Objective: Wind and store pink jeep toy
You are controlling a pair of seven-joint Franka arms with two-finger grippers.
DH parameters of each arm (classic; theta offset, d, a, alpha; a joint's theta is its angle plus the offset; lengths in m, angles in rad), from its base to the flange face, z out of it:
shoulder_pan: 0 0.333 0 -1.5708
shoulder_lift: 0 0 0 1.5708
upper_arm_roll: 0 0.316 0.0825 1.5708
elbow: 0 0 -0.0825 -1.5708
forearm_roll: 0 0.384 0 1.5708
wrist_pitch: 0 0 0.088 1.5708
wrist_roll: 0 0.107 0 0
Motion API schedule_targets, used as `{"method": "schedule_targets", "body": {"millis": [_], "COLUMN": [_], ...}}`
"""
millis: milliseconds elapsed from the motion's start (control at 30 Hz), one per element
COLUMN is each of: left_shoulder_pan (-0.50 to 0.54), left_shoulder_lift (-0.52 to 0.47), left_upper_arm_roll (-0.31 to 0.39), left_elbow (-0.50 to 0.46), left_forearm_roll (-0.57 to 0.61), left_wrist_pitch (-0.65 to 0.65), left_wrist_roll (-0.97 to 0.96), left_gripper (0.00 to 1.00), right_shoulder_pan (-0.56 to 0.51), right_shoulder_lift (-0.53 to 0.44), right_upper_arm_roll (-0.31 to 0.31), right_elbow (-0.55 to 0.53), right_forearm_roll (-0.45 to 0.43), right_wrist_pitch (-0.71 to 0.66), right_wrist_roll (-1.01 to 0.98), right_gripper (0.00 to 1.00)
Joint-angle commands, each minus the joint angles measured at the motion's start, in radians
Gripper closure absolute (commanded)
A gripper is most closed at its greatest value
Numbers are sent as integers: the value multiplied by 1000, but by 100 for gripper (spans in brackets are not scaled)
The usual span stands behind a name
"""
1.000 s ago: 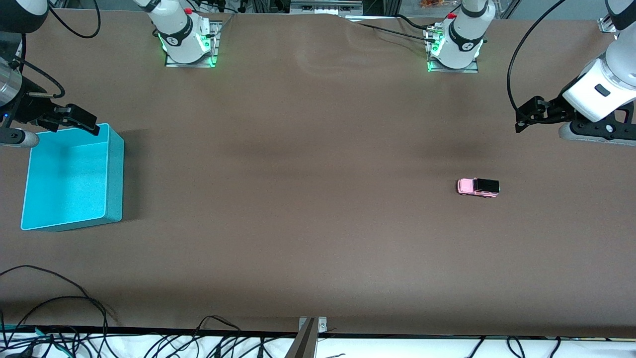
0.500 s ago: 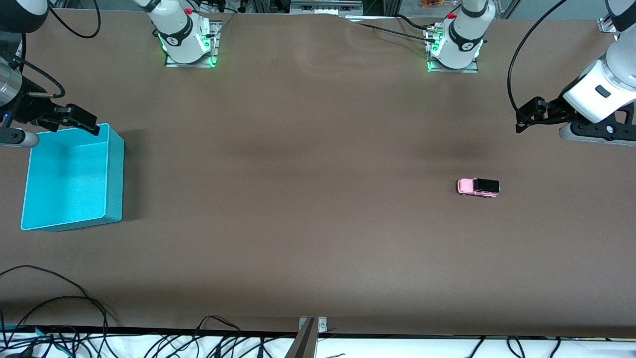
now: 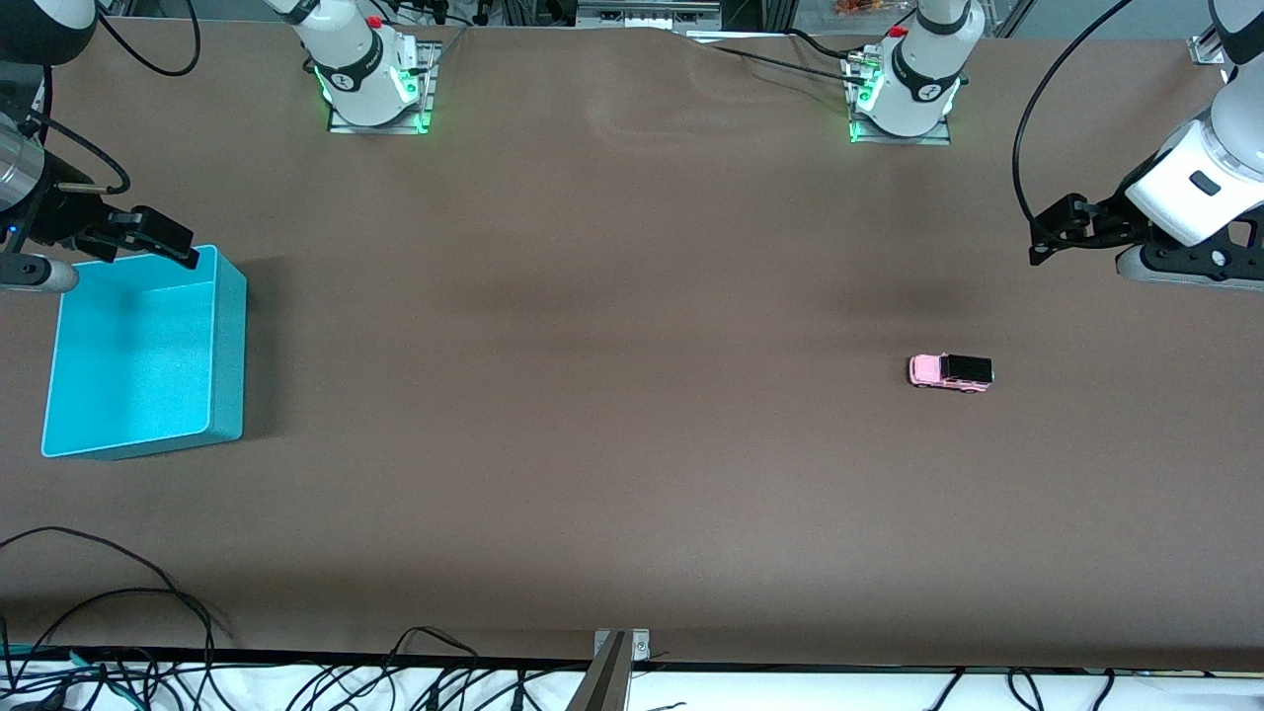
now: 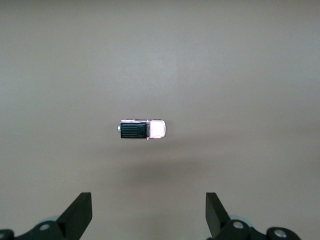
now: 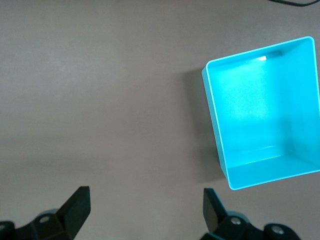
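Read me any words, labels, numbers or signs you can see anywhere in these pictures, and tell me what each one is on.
None can be read.
Round dark mark on each white robot base: too small to read.
Small pink toy jeep with a black roof: no lettering visible.
Turquoise plastic bin: no lettering visible.

Brown worktop [image 3: 612,415], matte and plain, running wide between both arms' ends. On it, toward the left arm's end: pink jeep toy [image 3: 950,372], on its wheels, lying lengthwise along the worktop, black roof section pointing to the left arm's end, pink hood to the right arm's. Toward the right arm's end, well apart from the toy: turquoise bin [image 3: 225,355], open-topped, upright, nothing inside. Along the edge farthest from the front camera: two arm bases [image 3: 373,84] on metal plates, green lights at their feet. At the nearest edge: black cables [image 3: 118,632] trailing over the rim.
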Motion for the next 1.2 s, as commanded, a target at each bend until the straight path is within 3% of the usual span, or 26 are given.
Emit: {"method": "schedule_targets", "body": {"millis": [0, 1167], "left_shoulder_pan": [4, 2], "left_shoulder_lift": [16, 24], "left_upper_arm_roll": [-1, 1], "left_elbow": [27, 61], "left_forearm_roll": [-11, -8], "left_wrist_pitch": [-17, -18], "left_wrist_roll": [0, 8], "left_gripper": [0, 0], "right_shoulder_pan": [6, 4], "right_shoulder_lift": [-2, -2], "right_upper_arm_roll": [1, 4], "right_elbow": [17, 23], "right_forearm_roll": [7, 6], "right_wrist_pitch": [-16, -16], "right_wrist_roll": [-3, -3], "right_gripper": [0, 0]}}
